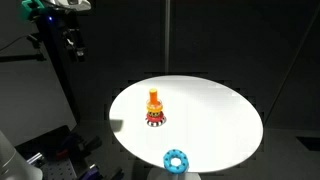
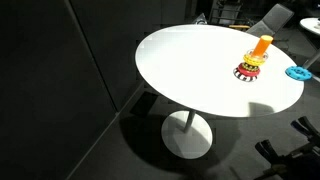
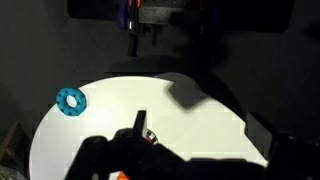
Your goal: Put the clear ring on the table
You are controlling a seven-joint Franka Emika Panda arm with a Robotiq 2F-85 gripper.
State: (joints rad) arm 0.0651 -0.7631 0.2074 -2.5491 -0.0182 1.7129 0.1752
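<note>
Holds the gripper (image 1: 72, 44) high, well apart from the stacking toy (image 1: 155, 112) on the table (image 1: 215, 115), likely for approach room; fingers spread fully open.

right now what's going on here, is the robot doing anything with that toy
Nothing is being handled. The robot's claw shows dimly in the wrist view, clear of every object and fully open. A ring-stacking toy stands upright near the middle of the round white table. A blue ring lies flat near the table's edge. I can't make out a clear ring.
</note>
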